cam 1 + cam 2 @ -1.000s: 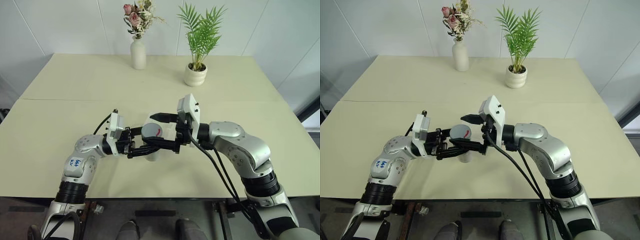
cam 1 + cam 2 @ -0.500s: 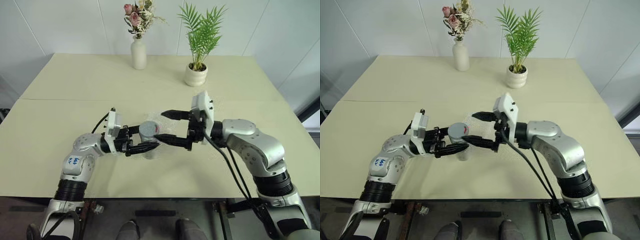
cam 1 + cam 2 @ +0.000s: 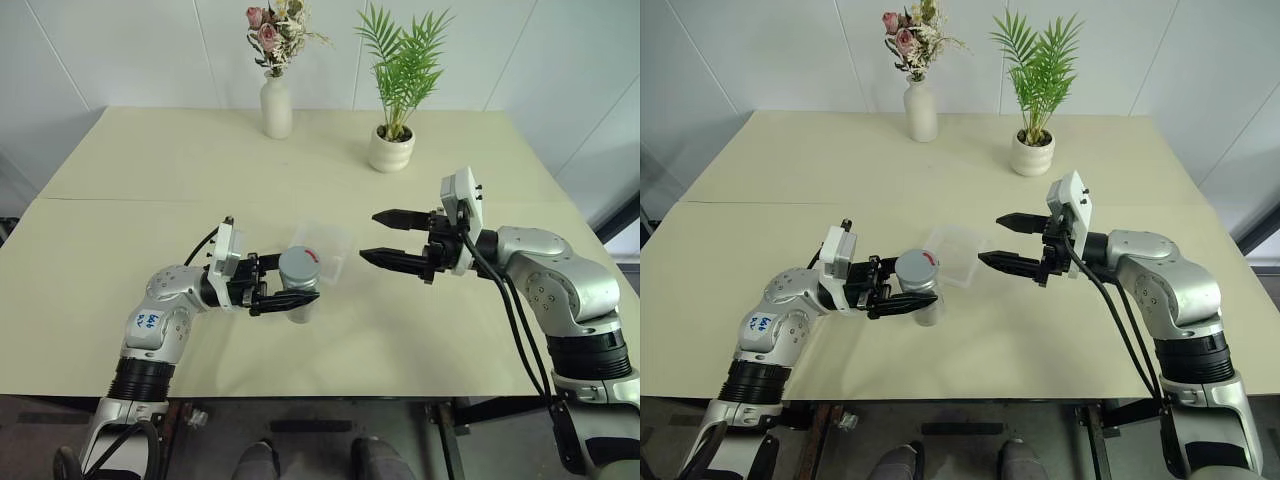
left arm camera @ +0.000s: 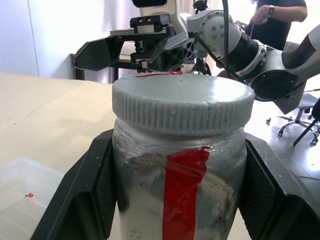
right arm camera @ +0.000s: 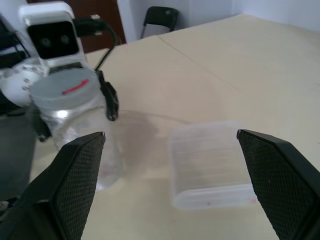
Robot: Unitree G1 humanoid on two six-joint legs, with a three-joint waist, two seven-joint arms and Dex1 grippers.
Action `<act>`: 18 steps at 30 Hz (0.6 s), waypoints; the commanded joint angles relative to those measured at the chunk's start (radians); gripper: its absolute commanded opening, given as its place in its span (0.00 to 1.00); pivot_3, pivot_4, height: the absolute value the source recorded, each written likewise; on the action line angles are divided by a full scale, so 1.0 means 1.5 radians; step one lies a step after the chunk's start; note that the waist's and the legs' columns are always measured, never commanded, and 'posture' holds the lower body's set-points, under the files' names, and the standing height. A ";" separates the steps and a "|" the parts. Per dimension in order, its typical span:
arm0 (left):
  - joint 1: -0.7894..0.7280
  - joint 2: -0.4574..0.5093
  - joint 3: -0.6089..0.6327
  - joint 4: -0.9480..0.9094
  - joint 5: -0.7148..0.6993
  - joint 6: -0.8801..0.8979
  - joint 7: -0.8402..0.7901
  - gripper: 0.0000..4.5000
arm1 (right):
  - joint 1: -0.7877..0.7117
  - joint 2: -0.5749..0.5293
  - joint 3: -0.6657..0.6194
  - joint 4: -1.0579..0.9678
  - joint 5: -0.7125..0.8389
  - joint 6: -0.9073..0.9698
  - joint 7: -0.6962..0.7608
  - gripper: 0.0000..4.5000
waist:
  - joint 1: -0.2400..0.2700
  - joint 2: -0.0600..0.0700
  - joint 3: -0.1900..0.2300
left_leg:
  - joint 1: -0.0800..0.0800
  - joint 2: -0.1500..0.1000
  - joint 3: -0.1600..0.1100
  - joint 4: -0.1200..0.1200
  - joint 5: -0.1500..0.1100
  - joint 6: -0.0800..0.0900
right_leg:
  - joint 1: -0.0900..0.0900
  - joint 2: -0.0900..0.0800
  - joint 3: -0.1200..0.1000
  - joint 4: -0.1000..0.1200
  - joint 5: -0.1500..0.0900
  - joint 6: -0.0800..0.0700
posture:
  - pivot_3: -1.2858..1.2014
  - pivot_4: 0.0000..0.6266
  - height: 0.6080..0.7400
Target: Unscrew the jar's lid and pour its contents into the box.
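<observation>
My left gripper (image 3: 297, 293) is shut on the clear jar (image 3: 301, 302), holding it upright just above the table. The jar's red stripe (image 4: 183, 190) faces the left wrist view. The grey lid (image 3: 299, 265) with its red mark sits on top of the jar. A brownish bit of the contents (image 4: 143, 163) shows through the jar's wall. The shallow clear box (image 3: 322, 243) lies on the table just behind the jar. My right gripper (image 3: 372, 236) hangs open and empty to the right of the jar, well apart from it, pointing toward it.
A white flower vase (image 3: 277, 105) and a potted plant (image 3: 391, 150) stand at the table's far side. A person (image 4: 277, 20) shows beyond the table in the left wrist view. Bare tabletop (image 3: 120, 240) lies to either side.
My right gripper, which stood around the lid a second ago, has drawn away to the right, open. The lid stays on the jar, and the left gripper has kept still.
</observation>
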 commanded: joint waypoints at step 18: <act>-0.011 -0.007 -0.003 -0.020 -0.006 -0.003 -0.002 0.61 | -0.010 0.142 0.148 -0.103 -0.071 -0.037 -0.099 0.99 | 0.001 0.000 0.000 | 0.000 0.000 0.000 0.000 0.000 0.000 | 0.000 0.000 0.000 0.000 0.000 0.000 | 0.52 0.24 1.00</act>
